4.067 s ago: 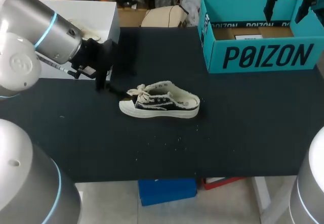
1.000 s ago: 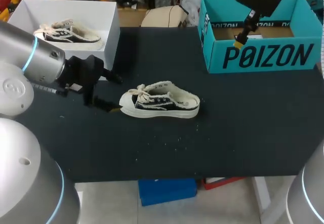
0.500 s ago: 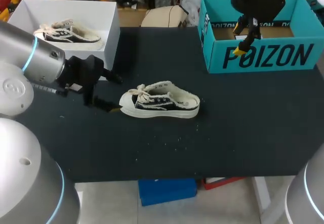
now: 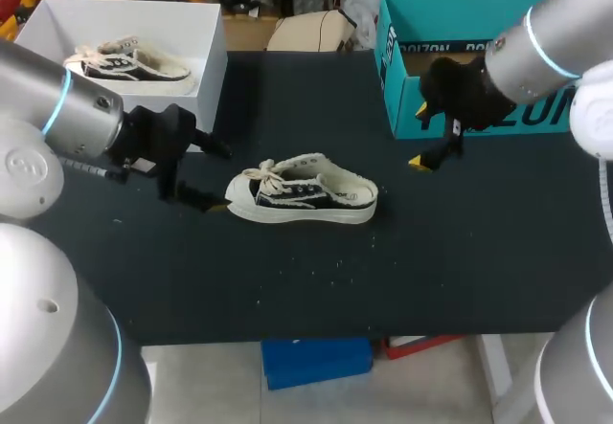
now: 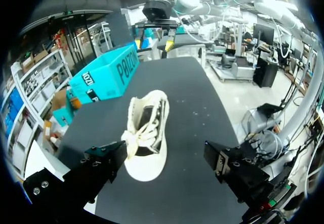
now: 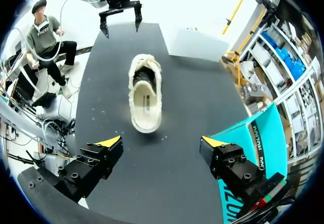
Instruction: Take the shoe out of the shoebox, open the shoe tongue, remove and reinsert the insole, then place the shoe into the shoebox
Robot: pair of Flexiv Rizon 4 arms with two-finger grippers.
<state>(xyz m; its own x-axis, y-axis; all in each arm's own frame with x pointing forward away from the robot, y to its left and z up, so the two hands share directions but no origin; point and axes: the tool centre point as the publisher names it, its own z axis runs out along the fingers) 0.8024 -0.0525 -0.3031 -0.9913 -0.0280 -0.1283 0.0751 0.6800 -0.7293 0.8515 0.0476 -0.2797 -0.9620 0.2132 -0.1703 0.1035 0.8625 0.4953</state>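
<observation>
- Head view: shoe (image 4: 302, 192) stands on the desk (image 4: 316, 280) mid-way, outside the shoebox (image 4: 450, 14).
- Left fingers (image 4: 213, 146) are spread wide, flanking the toe without touching.
- Right fingers (image 4: 419, 163) are spread too, near the heel; that arm hides the shoebox front.
- White box (image 4: 206, 32) holds another shoe (image 4: 124, 63).

The left gripper (image 4: 204, 172) points toward the right gripper (image 4: 420, 137), its fingers spread wide. The right gripper faces it, yellow tips equally far apart.
</observation>
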